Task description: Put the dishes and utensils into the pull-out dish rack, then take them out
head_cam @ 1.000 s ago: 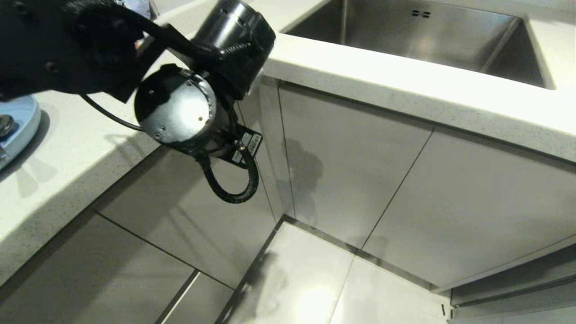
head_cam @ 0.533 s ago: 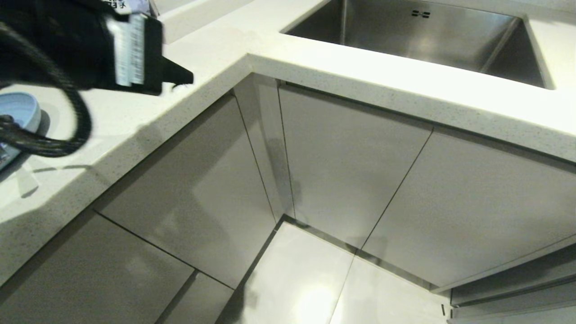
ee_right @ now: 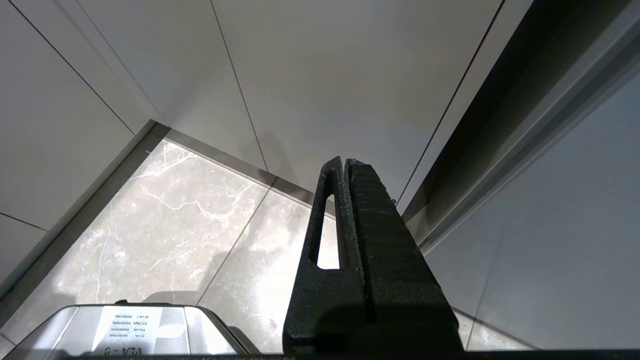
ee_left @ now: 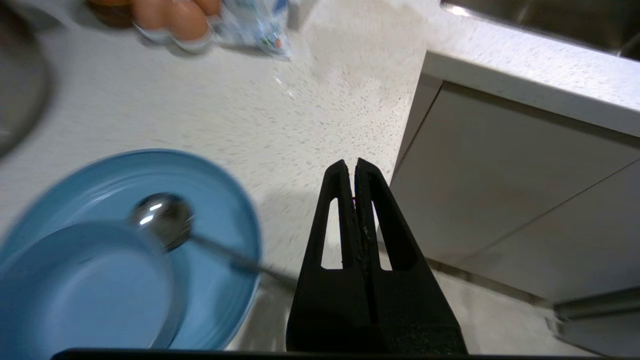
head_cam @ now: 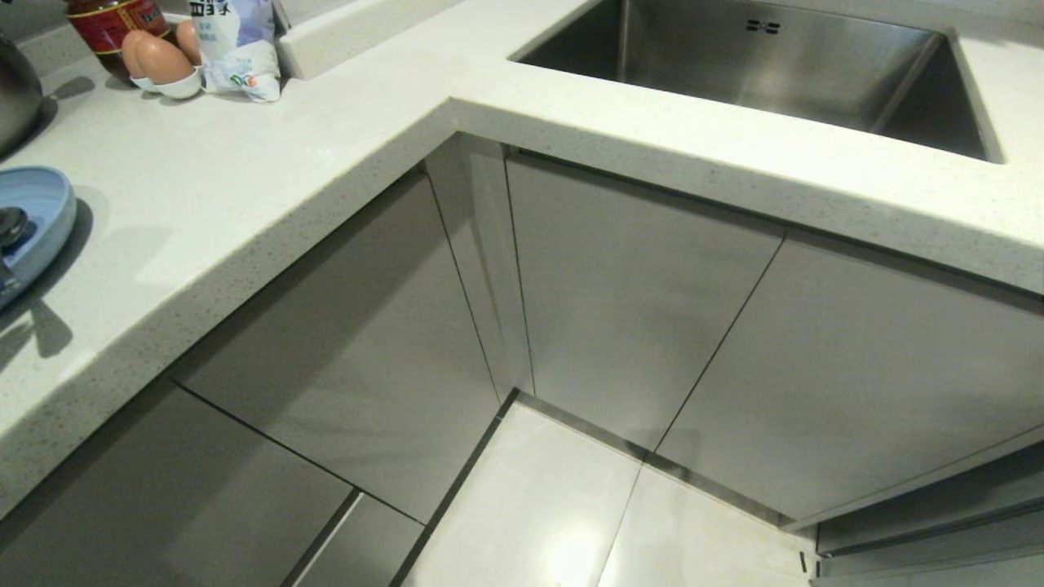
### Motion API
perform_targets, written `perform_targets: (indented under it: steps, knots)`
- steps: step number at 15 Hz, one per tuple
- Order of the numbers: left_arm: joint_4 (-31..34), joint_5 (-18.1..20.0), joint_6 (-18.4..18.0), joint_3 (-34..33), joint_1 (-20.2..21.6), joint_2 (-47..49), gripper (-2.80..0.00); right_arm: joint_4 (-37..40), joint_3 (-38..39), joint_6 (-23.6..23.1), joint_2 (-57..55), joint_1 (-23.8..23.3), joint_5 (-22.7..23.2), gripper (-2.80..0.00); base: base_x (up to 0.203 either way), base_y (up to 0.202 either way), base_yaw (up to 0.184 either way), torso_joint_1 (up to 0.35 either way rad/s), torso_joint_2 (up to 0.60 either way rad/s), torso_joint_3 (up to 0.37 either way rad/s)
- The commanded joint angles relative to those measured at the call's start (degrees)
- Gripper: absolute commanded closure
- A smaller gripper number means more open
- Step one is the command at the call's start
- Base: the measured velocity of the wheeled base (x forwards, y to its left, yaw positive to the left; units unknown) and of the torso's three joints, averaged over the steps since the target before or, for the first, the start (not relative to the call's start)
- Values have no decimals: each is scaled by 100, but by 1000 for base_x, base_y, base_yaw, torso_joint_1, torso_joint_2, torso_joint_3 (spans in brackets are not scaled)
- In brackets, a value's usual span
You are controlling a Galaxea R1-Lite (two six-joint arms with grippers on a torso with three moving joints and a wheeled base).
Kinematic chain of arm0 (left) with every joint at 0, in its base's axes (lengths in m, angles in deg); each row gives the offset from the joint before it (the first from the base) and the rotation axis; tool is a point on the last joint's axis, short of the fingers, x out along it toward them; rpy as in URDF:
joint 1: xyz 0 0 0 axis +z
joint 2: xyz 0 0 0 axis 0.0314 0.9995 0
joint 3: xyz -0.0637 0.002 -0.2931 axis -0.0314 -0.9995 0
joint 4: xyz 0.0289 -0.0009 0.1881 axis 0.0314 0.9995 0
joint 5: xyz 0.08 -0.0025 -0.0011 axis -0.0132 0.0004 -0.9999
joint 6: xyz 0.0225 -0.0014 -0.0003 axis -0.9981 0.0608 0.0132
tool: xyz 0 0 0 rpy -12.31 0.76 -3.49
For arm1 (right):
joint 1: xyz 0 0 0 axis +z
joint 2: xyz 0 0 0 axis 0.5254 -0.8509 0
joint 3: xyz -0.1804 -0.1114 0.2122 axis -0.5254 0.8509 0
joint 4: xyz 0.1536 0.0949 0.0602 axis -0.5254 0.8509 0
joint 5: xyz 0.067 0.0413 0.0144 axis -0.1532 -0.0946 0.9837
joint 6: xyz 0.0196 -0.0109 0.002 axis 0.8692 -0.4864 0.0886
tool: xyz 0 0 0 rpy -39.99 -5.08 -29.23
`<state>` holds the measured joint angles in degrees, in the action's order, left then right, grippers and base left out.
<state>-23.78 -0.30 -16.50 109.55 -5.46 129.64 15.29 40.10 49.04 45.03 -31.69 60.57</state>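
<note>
The pale blue divided plate (head_cam: 41,208) lies on the white counter at the far left edge of the head view. In the left wrist view the round blue bowl (ee_left: 85,295) sits on the plate (ee_left: 220,210). The silver spoon (ee_left: 161,219) rests on the bowl's rim, its handle reaching out over the plate's edge towards my left gripper (ee_left: 350,167). That gripper hangs shut and empty over the counter's edge, beside the plate. My right gripper (ee_right: 345,162) is shut and empty, low before the cabinet fronts. The chopsticks are out of view. The pull-out dish rack's basket is hidden; the cabinet fronts (head_cam: 636,310) look closed.
The steel sink (head_cam: 767,73) is sunk in the counter at the back right. Eggs (head_cam: 155,57), a white bag (head_cam: 236,49), a red jar (head_cam: 114,16) and a steel pot (head_cam: 16,98) stand at the counter's back left. Pale floor tiles (head_cam: 555,505) lie below.
My left arm, which filled the upper left of the head view, has swung left out of it, uncovering the eggs, bag and jar. Nothing else moved.
</note>
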Motion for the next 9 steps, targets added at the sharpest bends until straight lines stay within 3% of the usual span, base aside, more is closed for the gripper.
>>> perform_targets:
  steps: [1, 5, 9]
  knots:
    - [-10, 32, -302, -875, 697, -1423, 0, 0, 0, 0, 0, 0, 4, 0, 0, 0, 0, 0, 0, 0]
    - [-179, -565, -720, -3526, 970, -3240, 0, 0, 0, 0, 0, 0, 4, 0, 0, 0, 0, 0, 0, 0]
    - [-1059, -746, -472, -5788, 890, -4243, 0, 0, 0, 0, 0, 0, -4, 0, 0, 0, 0, 0, 0, 0]
